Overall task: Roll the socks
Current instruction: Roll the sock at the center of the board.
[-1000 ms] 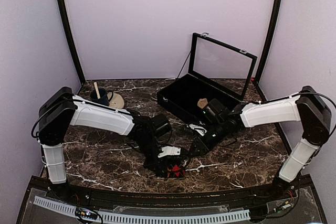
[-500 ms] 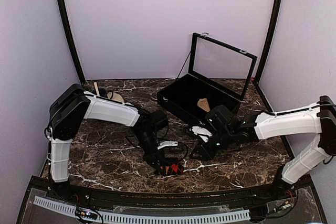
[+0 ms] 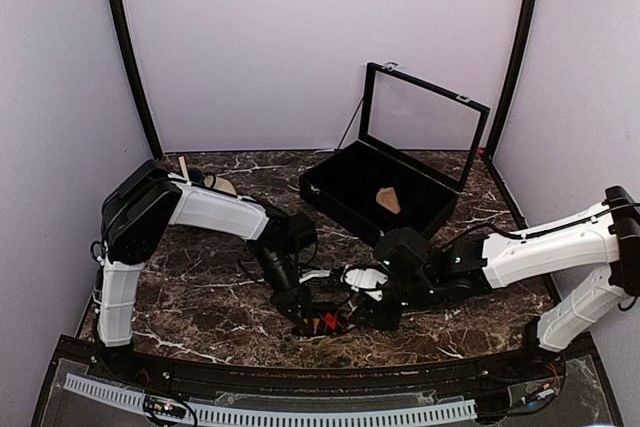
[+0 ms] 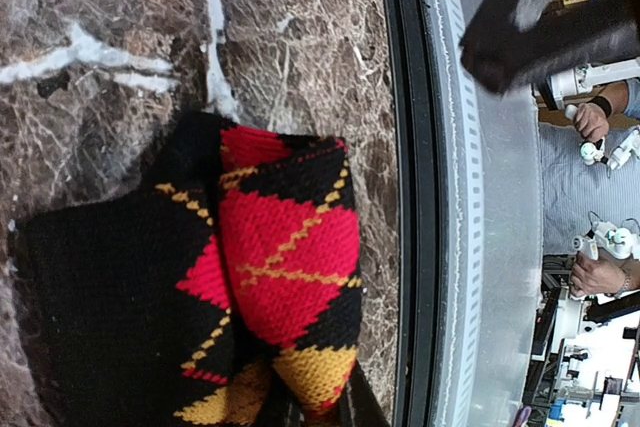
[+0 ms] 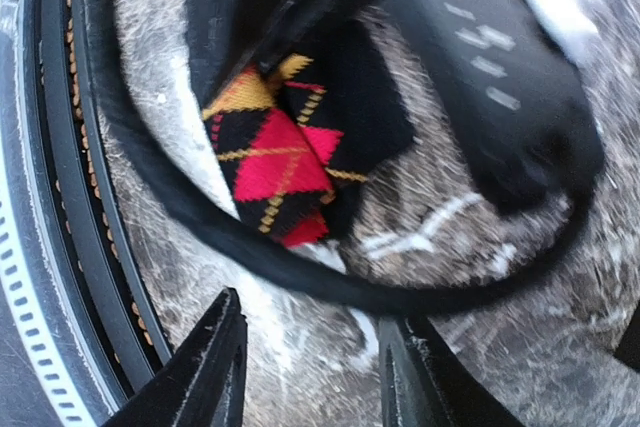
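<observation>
- Top view: the argyle sock (image 3: 322, 323) lies on the marble table (image 3: 200, 292), close to the near edge, between the two arms. The left gripper (image 3: 305, 314) is down on it, and its pincer looks closed on the fabric. The right gripper (image 3: 376, 313) sits just beside the sock; its opening cannot be read from here. A tan bundle (image 3: 388, 200), likely the other sock, rests in the open black case (image 3: 325, 197), well apart.
- Left wrist view: the argyle sock (image 4: 285, 257) fills the lower frame, folded over on itself, with one fold running toward the bottom edge where the pincer nips it. The knit looks thick, soft and light. Judging by that, it will flop and spring open if let go, and it should not slip much.
- Right wrist view: the right gripper (image 5: 312, 319) stands part open and empty, both fingers clear of the sock (image 5: 275, 167), which hangs from the left pincer onto the stone. A black cable (image 5: 190, 217) curves across between the fingers and the sock and could snag.
- Judgement: the best hold looks like the free folded edge, pinching through all layers, not one loose layer.
</observation>
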`<state>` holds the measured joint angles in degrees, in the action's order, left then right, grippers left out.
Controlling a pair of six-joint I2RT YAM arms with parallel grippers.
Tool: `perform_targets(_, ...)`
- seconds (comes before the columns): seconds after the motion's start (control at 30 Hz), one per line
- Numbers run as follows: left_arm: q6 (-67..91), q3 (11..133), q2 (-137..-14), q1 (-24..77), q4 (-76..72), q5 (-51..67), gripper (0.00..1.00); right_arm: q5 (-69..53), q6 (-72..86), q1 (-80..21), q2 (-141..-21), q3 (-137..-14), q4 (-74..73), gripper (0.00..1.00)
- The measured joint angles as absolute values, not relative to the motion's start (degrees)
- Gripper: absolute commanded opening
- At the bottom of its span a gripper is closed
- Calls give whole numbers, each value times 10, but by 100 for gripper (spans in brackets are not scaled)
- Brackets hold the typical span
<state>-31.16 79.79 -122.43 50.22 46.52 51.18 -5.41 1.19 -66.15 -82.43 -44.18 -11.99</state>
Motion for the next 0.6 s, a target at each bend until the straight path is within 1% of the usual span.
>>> perform_targets(0.33, -326, 798, -1231, 495, 481, 529, 1, -9, -41, -717, -904, -500, -121, 45)
perform_targets(0.6, -339, 798, -1234, 486, 493, 534, 1, 14, -78, -736, -964, -536, -127, 46)
